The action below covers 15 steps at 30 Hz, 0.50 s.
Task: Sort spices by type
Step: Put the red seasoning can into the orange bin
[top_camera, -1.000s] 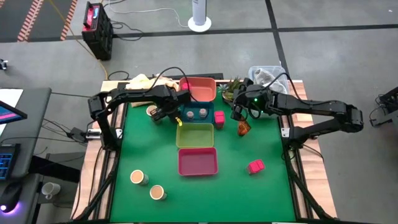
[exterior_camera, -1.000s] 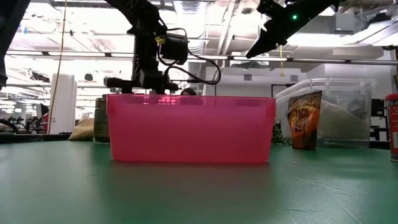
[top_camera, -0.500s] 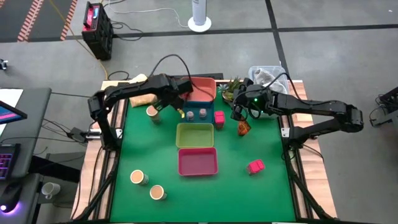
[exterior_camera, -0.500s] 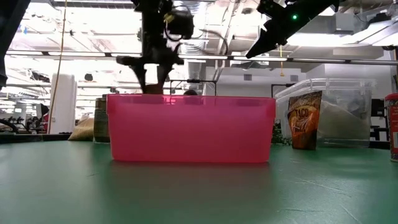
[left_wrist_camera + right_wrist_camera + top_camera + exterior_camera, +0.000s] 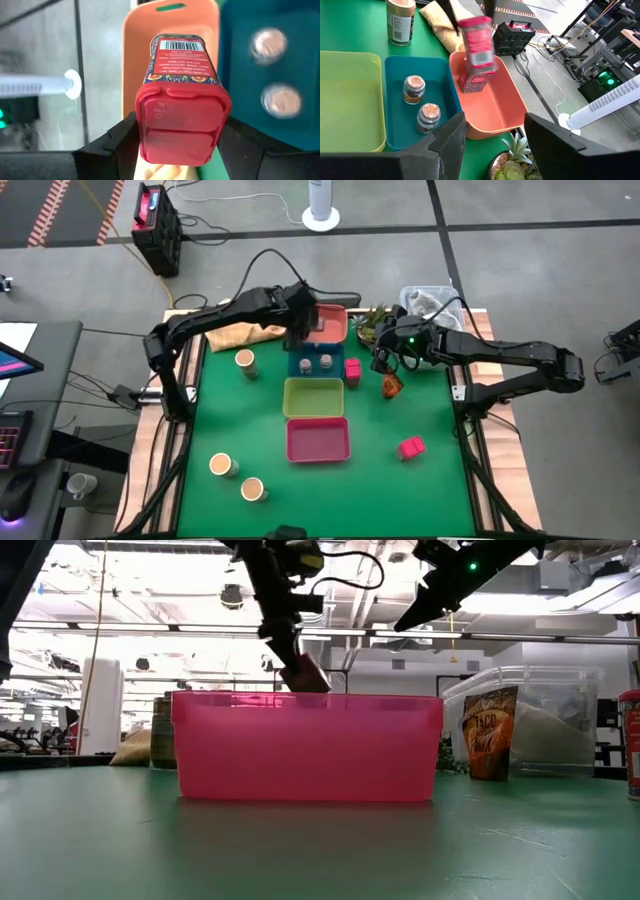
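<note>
My left gripper (image 5: 303,320) (image 5: 177,140) hangs over the orange tray (image 5: 330,330), shut on a pink-red spice tin (image 5: 477,42). A second pink-red tin (image 5: 471,81) stands in that tray. Two grey shaker jars (image 5: 315,363) stand in the blue tray (image 5: 440,75). Two more pink-red tins (image 5: 352,369) (image 5: 411,447), three tan-topped jars (image 5: 245,361) (image 5: 222,465) (image 5: 253,489) and the orange-brown packet (image 5: 391,386) sit on the green mat. My right gripper (image 5: 383,358) (image 5: 495,135) waits open in the air near the packet, touching nothing. My left gripper pinches the pink-red tin at its red lid end (image 5: 180,122), one finger (image 5: 122,145) on each side. The fingers come from above, pointing down along the tin. The tin hangs below them, slightly tilted and lifted clear over the orange tray.
The yellow tray (image 5: 313,397) and pink tray (image 5: 318,439) lie in a row toward the near edge. A green plant (image 5: 372,323) and a clear plastic box (image 5: 425,300) stand at the far right. Tan cloth (image 5: 235,333) lies at the far left.
My left gripper has risen from beside the tan-topped jar at the blue tray's left and swung toward the table's right and far edge, ending over the orange tray. It has tipped on the way, so the tin now hangs tilted.
</note>
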Motion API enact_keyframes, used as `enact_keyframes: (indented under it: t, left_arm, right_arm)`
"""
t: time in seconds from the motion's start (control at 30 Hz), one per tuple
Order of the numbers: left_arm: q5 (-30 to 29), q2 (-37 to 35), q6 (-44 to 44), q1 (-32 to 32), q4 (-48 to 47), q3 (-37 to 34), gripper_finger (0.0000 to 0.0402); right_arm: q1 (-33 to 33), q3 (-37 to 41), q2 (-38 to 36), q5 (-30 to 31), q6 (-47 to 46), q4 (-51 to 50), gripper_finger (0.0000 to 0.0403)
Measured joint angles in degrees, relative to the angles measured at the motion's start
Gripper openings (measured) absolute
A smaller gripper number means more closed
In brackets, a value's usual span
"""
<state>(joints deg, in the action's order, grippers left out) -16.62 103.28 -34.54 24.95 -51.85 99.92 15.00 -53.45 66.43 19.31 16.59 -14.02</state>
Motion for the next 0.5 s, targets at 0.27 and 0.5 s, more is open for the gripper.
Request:
enact_keyframes:
  t: [0.27, 0.5]
  left_arm:
    - [1.51, 4.77, 18.88, 1.43, 0.81, 4.07, 0.0214]
    - [7.35, 9.90, 32.19, 3.46, -1.90, 10.38, 0.0214]
  right_arm:
    - [0.02, 0.00, 0.00, 0.00, -0.02, 0.19, 0.0235]
    - [-0.01, 0.00, 0.00, 0.00, -0.05, 0.46, 0.0235]
